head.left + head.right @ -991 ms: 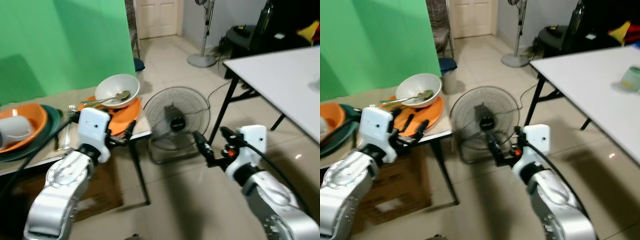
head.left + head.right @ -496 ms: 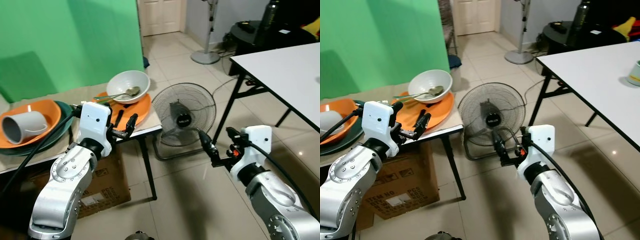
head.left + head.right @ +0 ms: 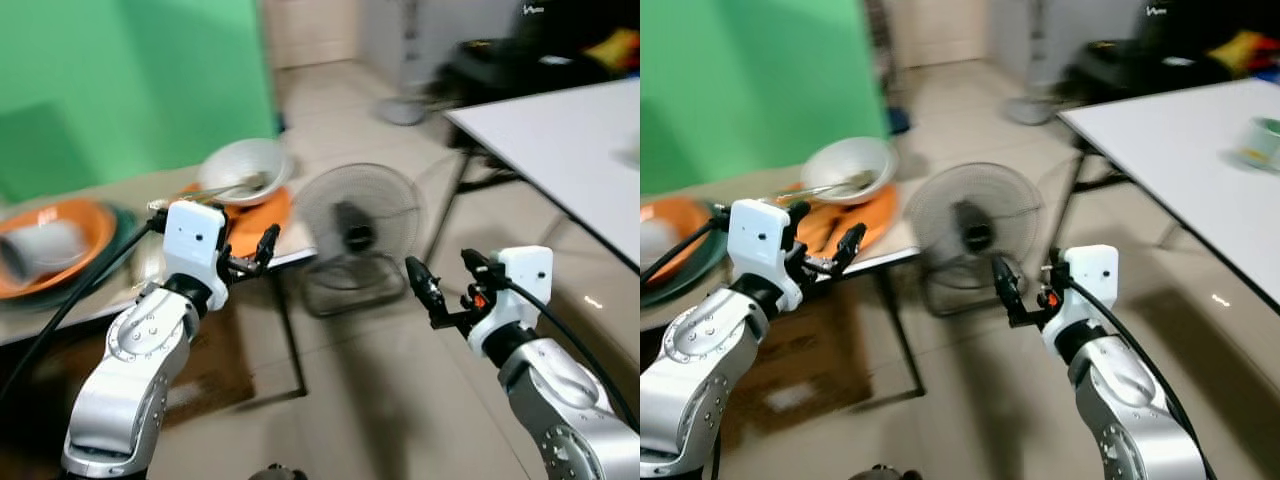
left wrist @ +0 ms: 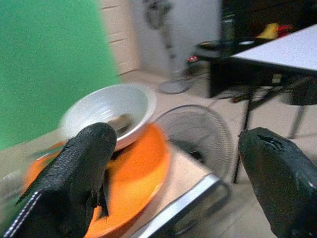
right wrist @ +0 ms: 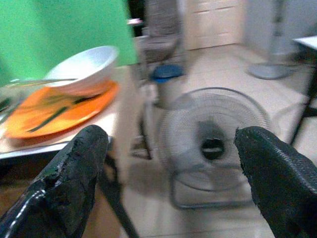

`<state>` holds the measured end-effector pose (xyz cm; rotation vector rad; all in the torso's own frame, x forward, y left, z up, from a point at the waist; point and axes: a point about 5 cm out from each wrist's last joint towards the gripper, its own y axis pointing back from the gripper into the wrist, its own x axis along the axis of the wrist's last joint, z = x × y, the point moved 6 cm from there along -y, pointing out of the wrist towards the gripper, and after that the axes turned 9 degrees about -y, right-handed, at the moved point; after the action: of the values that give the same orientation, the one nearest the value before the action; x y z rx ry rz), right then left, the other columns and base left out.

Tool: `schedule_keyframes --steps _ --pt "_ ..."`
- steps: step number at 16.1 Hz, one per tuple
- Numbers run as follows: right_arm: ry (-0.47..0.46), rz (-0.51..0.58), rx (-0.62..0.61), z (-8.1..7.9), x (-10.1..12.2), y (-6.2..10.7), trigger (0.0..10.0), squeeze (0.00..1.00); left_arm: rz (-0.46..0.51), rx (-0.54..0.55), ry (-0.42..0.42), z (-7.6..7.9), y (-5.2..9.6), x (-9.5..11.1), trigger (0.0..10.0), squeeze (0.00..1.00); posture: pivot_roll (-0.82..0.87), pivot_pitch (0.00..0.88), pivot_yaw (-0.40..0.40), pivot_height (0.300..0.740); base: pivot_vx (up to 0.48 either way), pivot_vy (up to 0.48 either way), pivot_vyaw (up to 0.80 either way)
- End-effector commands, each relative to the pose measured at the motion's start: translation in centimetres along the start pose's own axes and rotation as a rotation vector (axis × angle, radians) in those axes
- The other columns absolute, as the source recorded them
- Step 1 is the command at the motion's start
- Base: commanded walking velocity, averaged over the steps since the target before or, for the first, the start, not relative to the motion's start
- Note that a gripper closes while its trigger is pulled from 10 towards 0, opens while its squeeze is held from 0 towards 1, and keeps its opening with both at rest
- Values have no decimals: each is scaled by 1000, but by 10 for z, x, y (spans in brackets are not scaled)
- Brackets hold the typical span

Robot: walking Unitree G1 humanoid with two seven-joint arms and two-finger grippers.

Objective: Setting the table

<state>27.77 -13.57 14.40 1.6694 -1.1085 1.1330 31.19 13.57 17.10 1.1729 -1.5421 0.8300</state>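
The left gripper [image 3: 252,258] stands wide open and holds nothing; the white bowl [image 4: 106,109] is behind the left finger's tip in the left wrist view. That bowl, with a spoon [image 3: 215,187] lying in it, sits on the orange plate [image 3: 250,215] at the corner of the side table [image 3: 120,300]. From the bowl, the left gripper is just short of the plate's near rim, pointing across it to the right of the bowl. The right gripper [image 3: 445,290], also wide open and empty, hangs well off to the bowl's right, over the floor in front of the fan [image 3: 360,235], which stands beside the table's corner. So the left arm is plainly the nearer one, and the bowl lies ahead and to the left of its jaws. Farther from the bowl, toward the table's other end, a mug [image 3: 40,250] lies on a second orange dish [image 3: 85,222]. The white table [image 3: 560,150], probably where the setting goes, stands well right of the fan.
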Motion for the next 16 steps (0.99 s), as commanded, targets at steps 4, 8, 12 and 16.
schedule_keyframes --steps 4,8,12,16 --pt "13 15 17 -3 4 -5 10000 0 -23 17 -6 -4 2 -5 10000 0 67 0 71 740 247 0 800" --pt "21 25 4 0 7 -10 10000 0 -24 22 -10 -6 3 -4 10000 0 73 0 69 740 249 0 0" --pt "13 44 -18 4 12 -11 10000 0 -27 26 -8 -8 3 -5 10000 0 66 0 70 740 279 0 0" --pt "9 58 -30 6 14 -9 10000 0 -24 12 2 -2 1 -4 10000 0 55 0 76 740 297 0 0"
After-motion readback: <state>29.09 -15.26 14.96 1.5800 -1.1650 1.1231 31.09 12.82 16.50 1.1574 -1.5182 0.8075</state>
